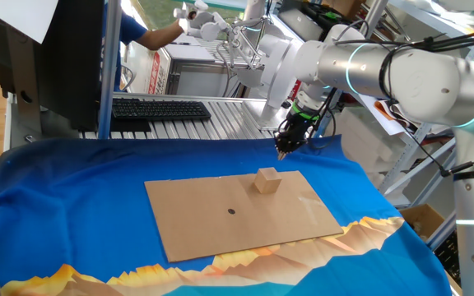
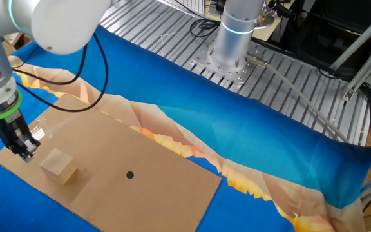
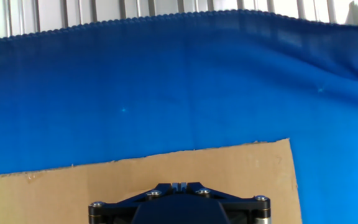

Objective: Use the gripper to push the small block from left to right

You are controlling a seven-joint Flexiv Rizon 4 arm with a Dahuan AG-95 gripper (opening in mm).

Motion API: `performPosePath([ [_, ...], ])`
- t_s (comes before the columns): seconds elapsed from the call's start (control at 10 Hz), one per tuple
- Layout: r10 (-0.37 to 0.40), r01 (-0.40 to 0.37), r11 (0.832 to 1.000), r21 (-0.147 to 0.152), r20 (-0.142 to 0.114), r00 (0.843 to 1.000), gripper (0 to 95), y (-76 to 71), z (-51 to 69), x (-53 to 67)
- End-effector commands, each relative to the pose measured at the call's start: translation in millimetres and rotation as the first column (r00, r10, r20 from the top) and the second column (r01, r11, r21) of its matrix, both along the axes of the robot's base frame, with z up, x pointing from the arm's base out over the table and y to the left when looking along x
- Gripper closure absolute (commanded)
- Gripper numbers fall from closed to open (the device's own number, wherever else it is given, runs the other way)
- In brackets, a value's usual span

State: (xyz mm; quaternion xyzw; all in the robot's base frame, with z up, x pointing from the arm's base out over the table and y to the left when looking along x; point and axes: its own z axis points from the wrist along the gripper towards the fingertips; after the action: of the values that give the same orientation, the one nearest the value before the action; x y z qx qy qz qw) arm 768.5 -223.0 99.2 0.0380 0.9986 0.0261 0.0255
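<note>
- In one fixed view, the gripper (image 1: 284, 151) is being held just above the far edge of the cardboard sheet (image 1: 237, 215), with its narrow black tip pointing down
- The small block (image 1: 266, 180) is sitting on the sheet near that far edge, just in front of the tip and a bit to the left of it; they're near each other but touching isn't being shown clearly
- The sheet is lying flat on the blue cloth (image 1: 81, 205), and a small dark dot (image 1: 231, 211) is showing around the middle of it
- A black keyboard (image 1: 159, 108) is being seen further back on the ribbed metal table (image 1: 237, 120)
- In the other fixed view, the gripper (image 2: 26, 153) is hanging over the sheet's left corner, with the small block (image 2: 59, 165) sitting just beside it to the right, with a slim gap seemingly being left between them
- The arm's base (image 2: 235, 35) is being shown bolted to the metal table at the top
- In the hand view, only the black tool body (image 3: 179, 205) is poking in from the bottom edge, over the cardboard sheet (image 3: 73, 180) and the blue cloth (image 3: 166, 87) beyond it; the block isn't being caught here
- Whether the fingers are together or apart can't be told from any of these views, since the tip is just being seen as one dark narrow point
</note>
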Motion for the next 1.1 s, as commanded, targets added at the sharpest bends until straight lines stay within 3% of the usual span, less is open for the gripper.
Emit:
performPosePath([
  [0.1, 0.01, -0.01, 1.0, -0.009, -0.003, 1.0, 95.0, 0.4, -0.6, -1.8],
  [0.6, 0.007, -0.007, 1.0, -0.012, 0.02, 1.0, 95.0, 3.0, -9.1, -10.6],
  [1.1, -0.009, 0.009, 1.0, -0.005, 0.019, 1.0, 95.0, -3.7, -21.4, -17.6],
])
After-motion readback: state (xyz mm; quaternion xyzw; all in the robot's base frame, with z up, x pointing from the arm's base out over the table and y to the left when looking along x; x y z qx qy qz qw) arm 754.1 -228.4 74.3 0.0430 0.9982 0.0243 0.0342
